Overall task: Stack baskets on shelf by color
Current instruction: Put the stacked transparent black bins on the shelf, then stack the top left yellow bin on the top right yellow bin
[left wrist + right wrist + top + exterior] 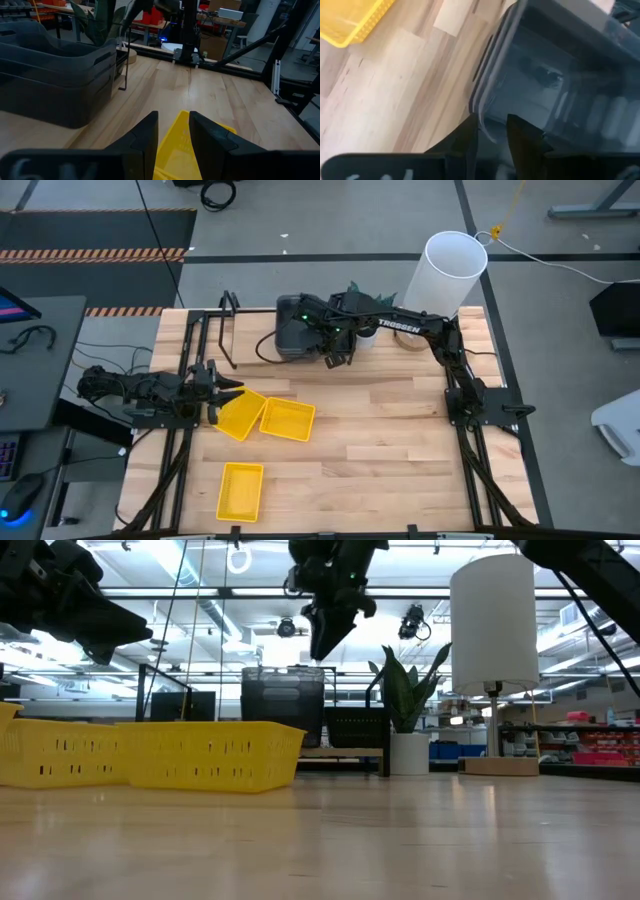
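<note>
A stack of dark grey baskets (pixel 292 338) stands on the shelf (pixel 225 330) at the table's far side. My right gripper (pixel 335 358) hangs open just above the stack's right rim (pixel 485 100), pointing steeply down. In the low view its fingertips (pixel 322 652) are clear of the stack (pixel 283 705). Three yellow baskets lie on the tabletop: one (pixel 240 416) below my left gripper, one (pixel 288 420) beside it and one (pixel 240 490) near the front edge. My left gripper (pixel 232 390) stays open and about level above the first one's corner (pixel 175 145).
A tall white cylinder (pixel 452 272) and a potted plant (pixel 365 300) stand at the far right of the table. A low dark box shape (pixel 358 727) sits on the shelf to the right of the grey stack. Bare wood lies across the table's middle and right.
</note>
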Motion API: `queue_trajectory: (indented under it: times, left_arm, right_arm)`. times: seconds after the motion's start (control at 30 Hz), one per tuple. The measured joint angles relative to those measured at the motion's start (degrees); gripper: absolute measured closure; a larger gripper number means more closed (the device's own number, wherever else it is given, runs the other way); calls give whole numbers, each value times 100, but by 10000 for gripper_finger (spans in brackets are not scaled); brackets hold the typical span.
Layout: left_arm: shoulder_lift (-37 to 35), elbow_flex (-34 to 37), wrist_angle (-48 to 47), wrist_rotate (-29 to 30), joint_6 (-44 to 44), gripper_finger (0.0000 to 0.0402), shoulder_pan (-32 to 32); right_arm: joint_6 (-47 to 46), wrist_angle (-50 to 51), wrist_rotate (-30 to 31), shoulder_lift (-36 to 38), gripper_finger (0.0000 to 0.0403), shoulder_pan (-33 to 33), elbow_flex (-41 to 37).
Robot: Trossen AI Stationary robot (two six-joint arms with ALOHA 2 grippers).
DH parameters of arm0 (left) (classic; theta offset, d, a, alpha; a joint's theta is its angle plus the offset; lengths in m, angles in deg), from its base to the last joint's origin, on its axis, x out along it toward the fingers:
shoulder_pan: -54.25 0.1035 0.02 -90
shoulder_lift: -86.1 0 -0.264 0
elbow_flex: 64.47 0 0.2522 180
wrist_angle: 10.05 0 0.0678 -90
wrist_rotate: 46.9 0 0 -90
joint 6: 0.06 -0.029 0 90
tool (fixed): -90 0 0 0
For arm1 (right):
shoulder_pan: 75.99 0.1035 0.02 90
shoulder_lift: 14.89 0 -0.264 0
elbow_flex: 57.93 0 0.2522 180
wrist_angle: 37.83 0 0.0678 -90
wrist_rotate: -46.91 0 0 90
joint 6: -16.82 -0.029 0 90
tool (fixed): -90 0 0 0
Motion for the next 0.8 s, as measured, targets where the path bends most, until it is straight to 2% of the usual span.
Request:
queue_trajectory:
  times: [0.33, 0.53, 0.67, 0.8]
  left_arm:
    - [1, 0, 0, 0, 0, 285, 1]
    - [1, 0, 2, 0, -1, 285, 1]
    - [1, 0, 2, 0, 0, 285, 1]
    - [1, 0, 0, 0, 0, 285, 1]
  right_arm:
    - [-698, 188, -34, 674, 293, -18, 2]
    - [-1326, 607, -456, 1260, 293, -148, -41]
    - [-1622, 623, -623, 1781, 293, -237, -462]
    - [-1858, 314, -623, 2471, 293, -251, -1317]
